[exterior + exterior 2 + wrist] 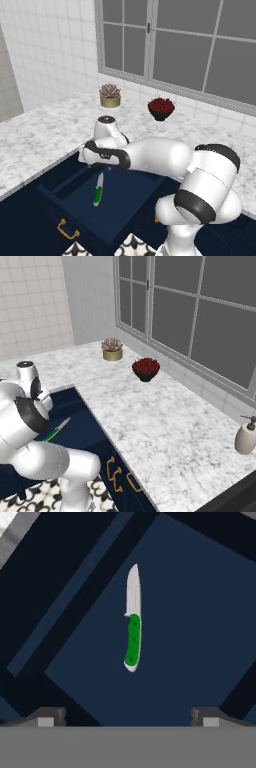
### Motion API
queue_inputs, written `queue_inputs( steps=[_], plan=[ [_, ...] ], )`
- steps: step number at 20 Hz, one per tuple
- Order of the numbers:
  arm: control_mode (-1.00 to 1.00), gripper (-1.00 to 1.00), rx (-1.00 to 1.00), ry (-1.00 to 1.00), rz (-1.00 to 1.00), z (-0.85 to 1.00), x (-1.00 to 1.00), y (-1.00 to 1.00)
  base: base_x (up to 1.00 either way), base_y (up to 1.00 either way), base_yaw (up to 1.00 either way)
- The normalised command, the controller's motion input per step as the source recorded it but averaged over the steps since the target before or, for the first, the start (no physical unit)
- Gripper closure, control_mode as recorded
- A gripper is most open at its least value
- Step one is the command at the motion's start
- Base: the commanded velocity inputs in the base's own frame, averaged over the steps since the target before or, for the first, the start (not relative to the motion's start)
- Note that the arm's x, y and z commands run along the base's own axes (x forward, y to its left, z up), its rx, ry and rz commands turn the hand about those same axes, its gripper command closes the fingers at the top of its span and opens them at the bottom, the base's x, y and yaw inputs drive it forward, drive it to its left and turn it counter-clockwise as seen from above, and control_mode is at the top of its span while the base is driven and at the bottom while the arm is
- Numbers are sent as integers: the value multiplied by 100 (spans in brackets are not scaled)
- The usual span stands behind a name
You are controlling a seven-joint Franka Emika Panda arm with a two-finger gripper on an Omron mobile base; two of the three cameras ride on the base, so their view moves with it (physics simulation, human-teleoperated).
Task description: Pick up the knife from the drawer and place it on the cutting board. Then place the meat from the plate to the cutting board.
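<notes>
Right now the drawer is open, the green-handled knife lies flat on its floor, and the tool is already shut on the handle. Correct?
Not quite. The drawer is open and the knife lies flat on its floor, but the tool is open and apart from the knife, holding nothing. The hand view shows its fingertips spread wide, clear of the handle.

Both base views flank the open drawer (90, 205); the hand view looks straight down into it.

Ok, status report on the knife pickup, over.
Gripper open, above the drawer. Knife flat on drawer floor, untouched. Nothing in the way.
</notes>
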Motion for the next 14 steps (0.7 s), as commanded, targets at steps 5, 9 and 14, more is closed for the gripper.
queue_inputs(
  steps=[5,9,14],
  plan=[
    [-100,-100,-5,0,0,-53,-13,-14,0,0,0],
    [-100,-100,-4,0,0,-49,0,-3,0,0,0],
    [-100,-100,-2,0,0,-41,0,0,0,0,0]
  ],
)
